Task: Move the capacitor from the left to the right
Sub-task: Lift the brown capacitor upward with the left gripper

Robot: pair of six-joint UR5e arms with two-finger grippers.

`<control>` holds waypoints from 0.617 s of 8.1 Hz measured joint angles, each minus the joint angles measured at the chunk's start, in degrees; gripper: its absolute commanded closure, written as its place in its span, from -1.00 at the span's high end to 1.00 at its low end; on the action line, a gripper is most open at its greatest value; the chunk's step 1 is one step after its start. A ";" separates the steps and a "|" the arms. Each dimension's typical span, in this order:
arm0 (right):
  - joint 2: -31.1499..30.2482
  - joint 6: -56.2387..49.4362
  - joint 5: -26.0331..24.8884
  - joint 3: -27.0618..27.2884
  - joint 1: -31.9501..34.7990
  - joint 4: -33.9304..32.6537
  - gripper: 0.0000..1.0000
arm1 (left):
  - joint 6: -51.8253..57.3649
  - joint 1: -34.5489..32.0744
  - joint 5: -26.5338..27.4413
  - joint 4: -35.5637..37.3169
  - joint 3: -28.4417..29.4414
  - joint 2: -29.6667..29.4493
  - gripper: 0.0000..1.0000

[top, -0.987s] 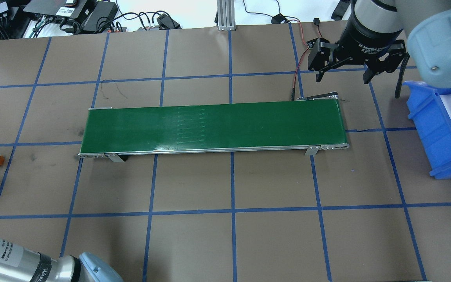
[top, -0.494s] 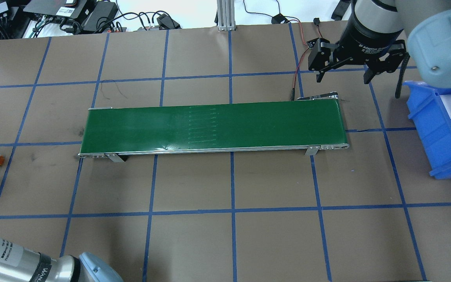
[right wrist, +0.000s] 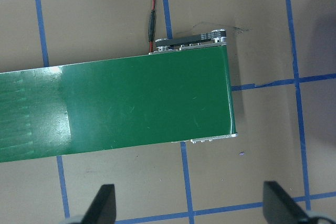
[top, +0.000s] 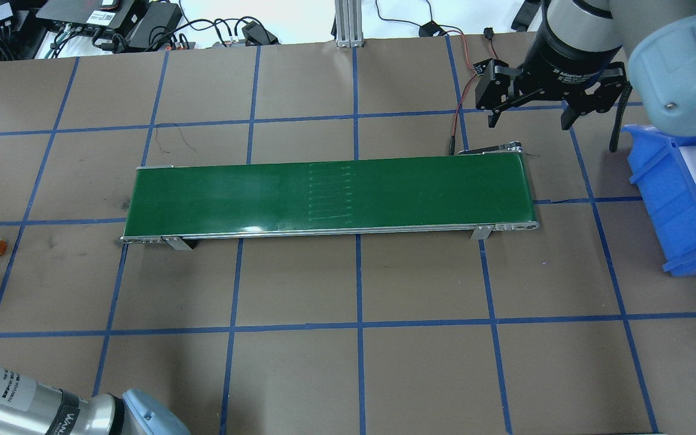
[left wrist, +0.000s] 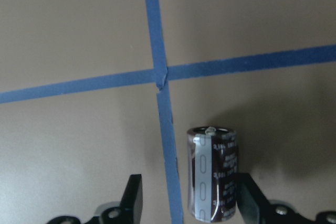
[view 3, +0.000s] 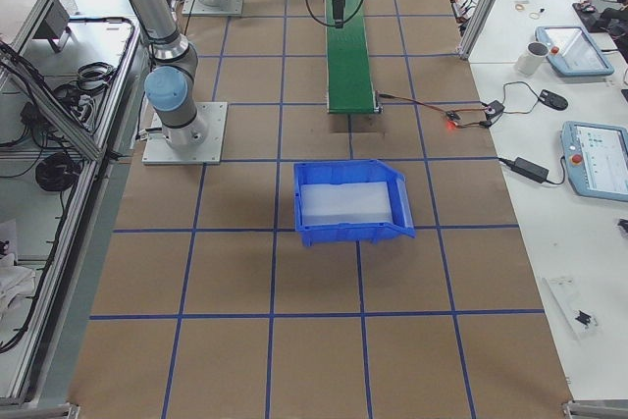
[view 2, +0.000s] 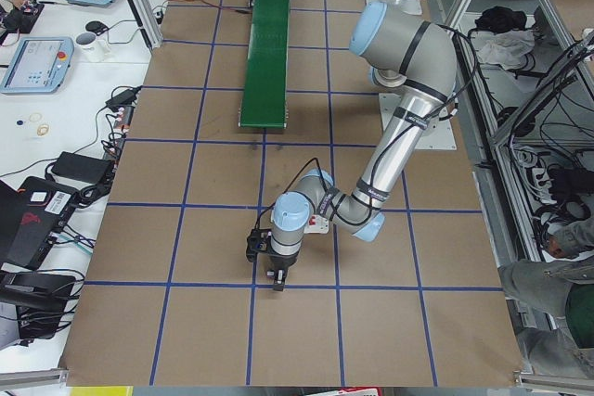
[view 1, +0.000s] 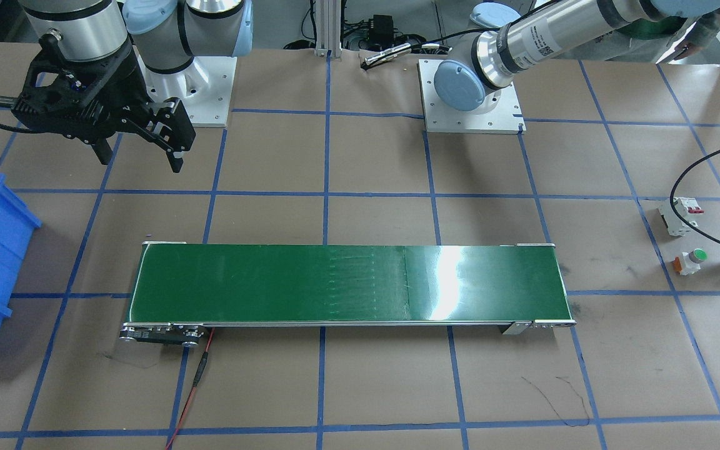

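Note:
In the left wrist view the capacitor, a dark-brown cylinder with a grey stripe, rests on the brown table just right of a blue tape line. My left gripper is open around it; the capacitor sits close against the right-hand finger, with a wide gap to the other. This gripper is low over the table at the far left end. My right gripper is open and empty, hovering behind the right end of the green conveyor belt, and it also shows in the front view.
A green-capped push button and a white circuit breaker lie near the left gripper. A blue bin with a white liner stands at the table's right end. A red wire runs to the conveyor's far right corner.
The seam marks on the green belt have moved to the right. A black cable at the overhead view's left edge has shifted slightly beside the push button. The right gripper has stayed put.

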 measured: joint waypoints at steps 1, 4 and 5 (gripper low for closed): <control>0.00 0.00 0.01 0.01 0.00 0.00 1.00 | -0.27 0.00 -0.95 0.08 0.31 -0.03 0.31; 0.00 0.00 0.02 0.02 0.02 0.00 1.00 | -2.53 -0.05 -2.81 0.17 0.50 -0.21 0.33; 0.00 0.00 0.02 0.03 0.02 0.00 1.00 | -3.25 -0.06 -3.37 0.19 0.52 -0.24 0.34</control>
